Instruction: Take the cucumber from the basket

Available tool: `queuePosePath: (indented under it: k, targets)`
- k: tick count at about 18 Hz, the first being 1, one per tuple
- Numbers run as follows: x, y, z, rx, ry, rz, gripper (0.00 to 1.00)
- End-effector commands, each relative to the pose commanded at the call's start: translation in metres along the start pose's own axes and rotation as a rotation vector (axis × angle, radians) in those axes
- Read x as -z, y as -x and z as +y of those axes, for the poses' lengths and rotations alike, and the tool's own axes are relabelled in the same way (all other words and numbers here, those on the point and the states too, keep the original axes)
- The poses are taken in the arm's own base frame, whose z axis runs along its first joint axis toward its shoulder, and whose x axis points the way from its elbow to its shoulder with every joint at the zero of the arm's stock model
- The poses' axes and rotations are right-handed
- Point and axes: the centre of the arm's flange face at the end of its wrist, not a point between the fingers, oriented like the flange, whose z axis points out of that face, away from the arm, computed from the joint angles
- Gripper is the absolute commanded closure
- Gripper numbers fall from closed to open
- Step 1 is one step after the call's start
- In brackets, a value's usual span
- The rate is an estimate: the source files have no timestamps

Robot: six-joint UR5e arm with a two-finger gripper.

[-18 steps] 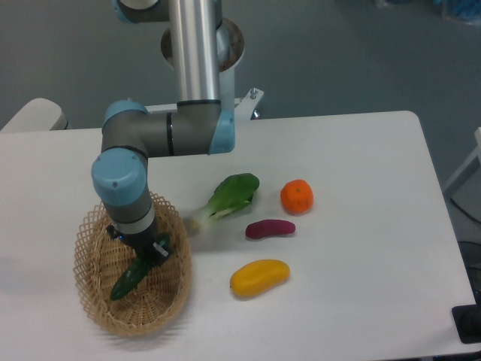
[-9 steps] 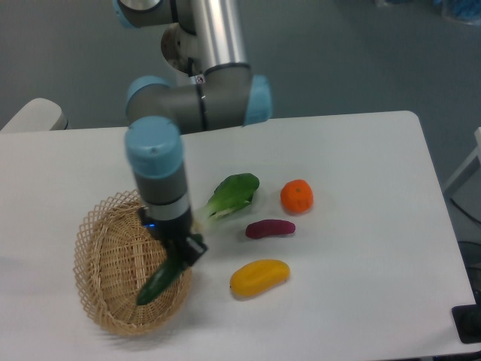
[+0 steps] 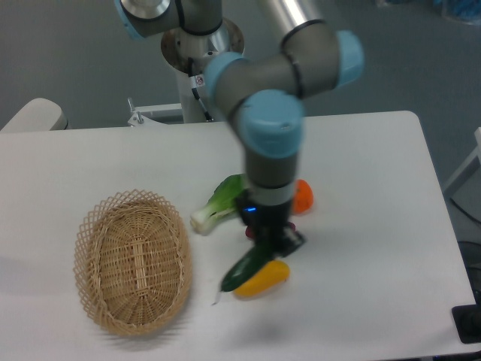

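The dark green cucumber (image 3: pixel 245 268) hangs tilted in the air, right of the basket and over the table, with my gripper (image 3: pixel 272 247) shut on its upper end. Its lower tip points down to the left, in front of a yellow fruit. The tan wicker basket (image 3: pixel 132 261) sits at the left of the table with nothing in it. My arm reaches down from the upper middle and hides part of the produce behind it.
A bok choy (image 3: pixel 217 204) lies just right of the basket. An orange (image 3: pixel 303 197) and a purple vegetable are partly hidden behind my wrist. A yellow fruit (image 3: pixel 264 278) lies under the cucumber. The table's front edge is near.
My gripper has carried the cucumber up out of the basket and to the right, across the rim, to above the yellow fruit. The basket now holds nothing.
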Motion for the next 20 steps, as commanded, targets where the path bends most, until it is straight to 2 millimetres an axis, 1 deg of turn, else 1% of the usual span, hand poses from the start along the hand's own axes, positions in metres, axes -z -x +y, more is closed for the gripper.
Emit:
queuePosePath:
  k: [1, 3, 6, 9, 16, 20]
  targets:
    - [-0.003, 0.003, 0.008, 0.0, 0.002, 0.003, 0.75]
    - [-0.004, 0.007, 0.018, -0.017, 0.005, 0.004, 0.75]
    - [-0.009, 0.009, 0.024, -0.041, 0.007, 0.011, 0.75]
    - [-0.013, 0.01, 0.024, -0.041, 0.005, 0.015, 0.75]
    - [-0.011, 0.008, 0.024, -0.039, 0.007, 0.014, 0.75]
    - [-0.01, 0.007, 0.018, -0.039, -0.001, 0.012, 0.75]
